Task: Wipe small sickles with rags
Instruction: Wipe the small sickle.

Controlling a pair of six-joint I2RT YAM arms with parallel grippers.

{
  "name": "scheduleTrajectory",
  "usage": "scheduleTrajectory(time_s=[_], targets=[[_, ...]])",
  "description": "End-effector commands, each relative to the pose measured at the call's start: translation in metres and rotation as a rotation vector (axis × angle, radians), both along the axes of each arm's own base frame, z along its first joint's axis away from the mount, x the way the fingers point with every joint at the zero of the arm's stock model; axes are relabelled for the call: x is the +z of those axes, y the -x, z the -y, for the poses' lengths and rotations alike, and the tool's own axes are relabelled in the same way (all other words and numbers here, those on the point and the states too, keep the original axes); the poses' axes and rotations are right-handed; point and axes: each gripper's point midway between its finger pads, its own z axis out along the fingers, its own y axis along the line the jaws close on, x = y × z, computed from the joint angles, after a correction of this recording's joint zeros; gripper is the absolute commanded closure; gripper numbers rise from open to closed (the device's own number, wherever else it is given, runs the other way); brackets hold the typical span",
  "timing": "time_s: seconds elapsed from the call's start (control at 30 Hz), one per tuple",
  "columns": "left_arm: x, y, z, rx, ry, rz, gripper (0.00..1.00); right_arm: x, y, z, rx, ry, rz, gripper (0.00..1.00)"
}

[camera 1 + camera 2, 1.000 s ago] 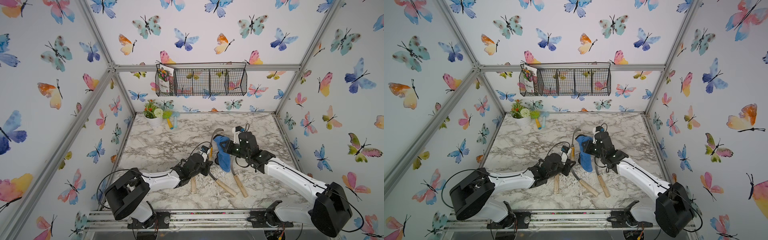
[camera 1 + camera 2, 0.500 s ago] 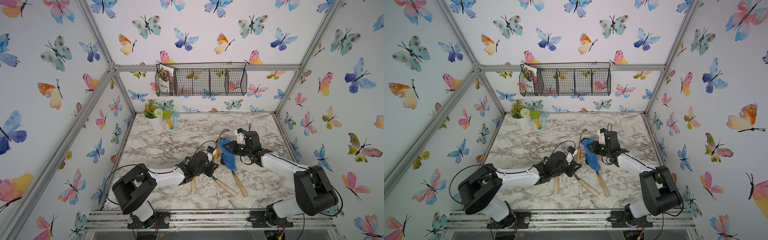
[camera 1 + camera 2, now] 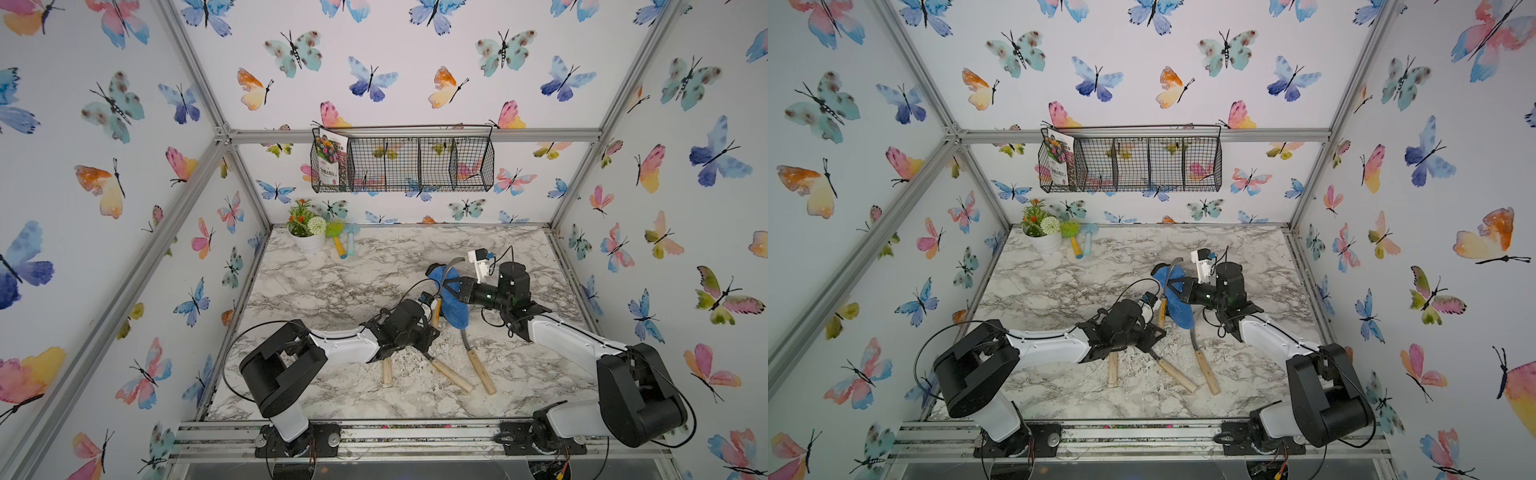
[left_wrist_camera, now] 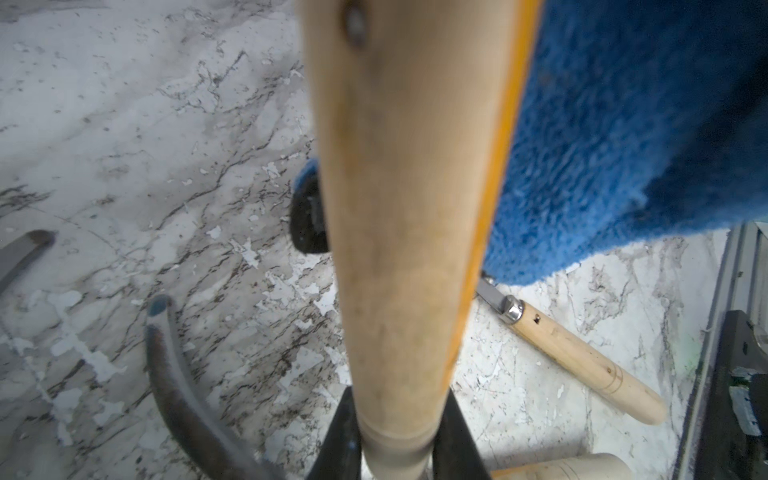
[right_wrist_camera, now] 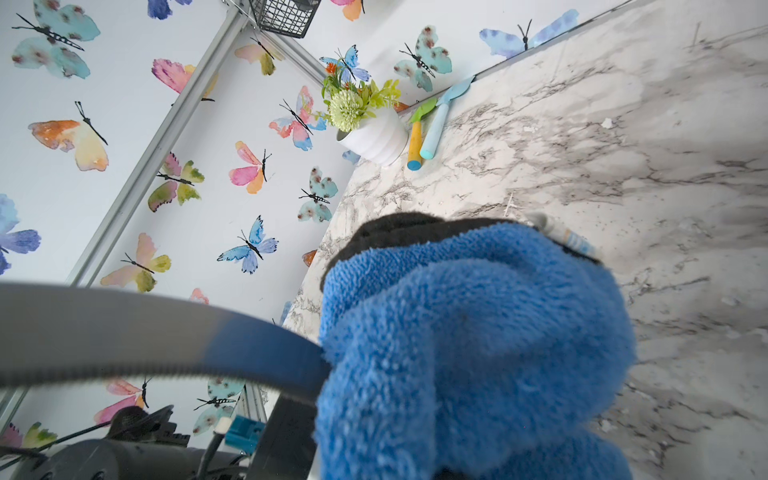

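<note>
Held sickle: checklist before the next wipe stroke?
1. Left gripper, jaws shut on the handle of the held sickle: ok.
2. Right gripper, jaws shut on the rag: ok.
3. Rag touching the blade: ok.
4. Rag's hanging end clear of the lying sickle beneath it: cannot tell.
5. Flower pot well away from both arms: ok.
</note>
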Motion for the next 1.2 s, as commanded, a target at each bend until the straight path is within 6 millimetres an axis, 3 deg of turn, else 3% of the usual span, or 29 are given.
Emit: scheduleTrajectory(time_s=[0.0,0.3,0.53,0.73,1.03,1.17], targets=[[-0.008,-0.007,-0.003,0.043,-0.046,-0.003,1.00,0.008,0.006,-0.008,0.065,-0.054,0.026,0.98],[-0.007,-0.002,0.003,-0.001,-0.025,-0.010,1.00,0.035,0.007,0.006,0.010,-0.074,0.089,0.98],[-0.008,-0.002,0.004,-0.005,-0.036,0.004,1.00,0.070,0.013,0.034,-0.043,-0.126,0.148,0.98],[-0.010,-0.003,0.005,-0.001,-0.049,0.011,1.00,0.082,0.012,0.063,-0.118,-0.154,0.172,0.98],[-0.007,0.001,0.006,-0.010,-0.052,0.023,1.00,0.064,0.010,0.048,-0.027,-0.170,0.117,0.98],[-0.006,0.000,0.006,-0.006,-0.055,0.029,1.00,0.031,0.005,0.025,0.019,-0.147,0.041,0.98]])
